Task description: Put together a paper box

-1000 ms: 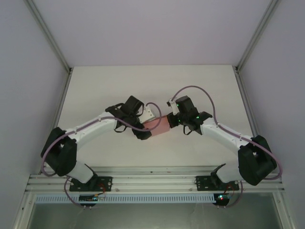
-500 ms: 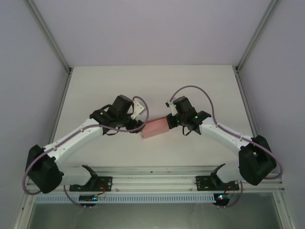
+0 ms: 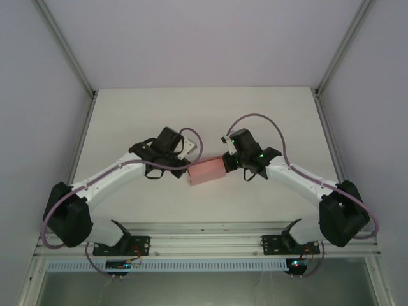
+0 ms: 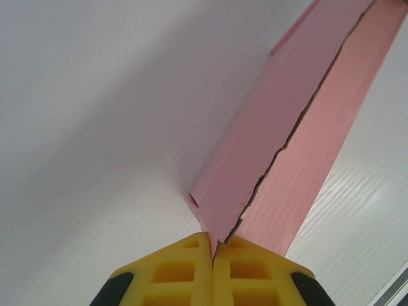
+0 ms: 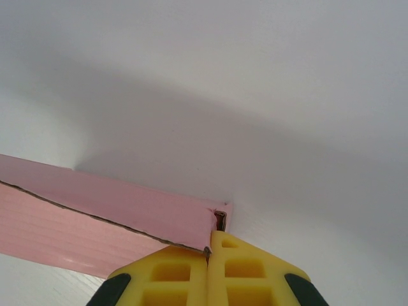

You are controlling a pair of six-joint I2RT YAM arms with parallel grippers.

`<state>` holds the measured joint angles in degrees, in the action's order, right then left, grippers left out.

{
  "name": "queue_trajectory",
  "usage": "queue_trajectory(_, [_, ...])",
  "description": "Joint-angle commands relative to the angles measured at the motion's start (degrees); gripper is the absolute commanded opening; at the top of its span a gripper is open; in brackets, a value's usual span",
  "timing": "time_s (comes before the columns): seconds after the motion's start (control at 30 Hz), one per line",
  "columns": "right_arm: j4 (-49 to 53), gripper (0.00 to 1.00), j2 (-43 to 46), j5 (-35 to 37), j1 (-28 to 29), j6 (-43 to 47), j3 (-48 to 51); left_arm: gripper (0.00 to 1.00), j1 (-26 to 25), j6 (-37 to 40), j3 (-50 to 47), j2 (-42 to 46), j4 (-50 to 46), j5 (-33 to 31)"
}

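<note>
Both pincers are clamped tight on the box point(image 3: 207, 172), mid-way across the table point(image 3: 127, 121). The left gripper point(image 4: 211, 245) nips one end, the right gripper point(image 5: 209, 247) the far corner. Slim grips, these: pull apart and the card may tear or slip free, the seam point(image 4: 299, 121) gaping.

Pink paper box point(image 3: 207, 171); folded into shape; roughly level

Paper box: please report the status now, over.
Left gripper shut on one end of the paper box. Right gripper shut on the opposite end. Box folded into shape, seam visible. Nothing seen in the way.
</note>
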<state>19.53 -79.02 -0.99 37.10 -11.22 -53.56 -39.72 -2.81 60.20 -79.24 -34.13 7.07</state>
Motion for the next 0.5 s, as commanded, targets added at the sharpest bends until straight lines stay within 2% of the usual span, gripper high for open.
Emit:
queue_trajectory(0.0, [8.8, 0.0, -1.6, 4.6, 1.9, -3.4, -0.2, 0.0, 0.3, -9.4, 4.3, -0.7, -0.9, 2.5])
queue_trajectory(0.17, [11.8, 0.0, -1.5, 13.4, 5.3, -12.4, -1.3, 0.0, 0.4, -23.1, 6.8, -3.6, -3.0, 2.4])
queue_trajectory(0.3, [11.9, 0.0, -1.4, 19.6, 9.1, -17.4, -1.1, 0.0, 0.4, -30.4, 6.6, -4.0, -2.3, 2.6])
queue_trajectory(0.37, [11.9, 0.0, -1.6, 22.0, 11.0, -18.3, -1.3, 0.0, 0.4, -31.2, 6.0, -3.7, -1.5, 4.3])
queue_trajectory(0.47, [12.3, 0.0, -2.0, 22.6, 11.8, -19.8, -1.4, 0.0, 0.7, -32.6, 6.1, -3.2, -3.2, 0.1])
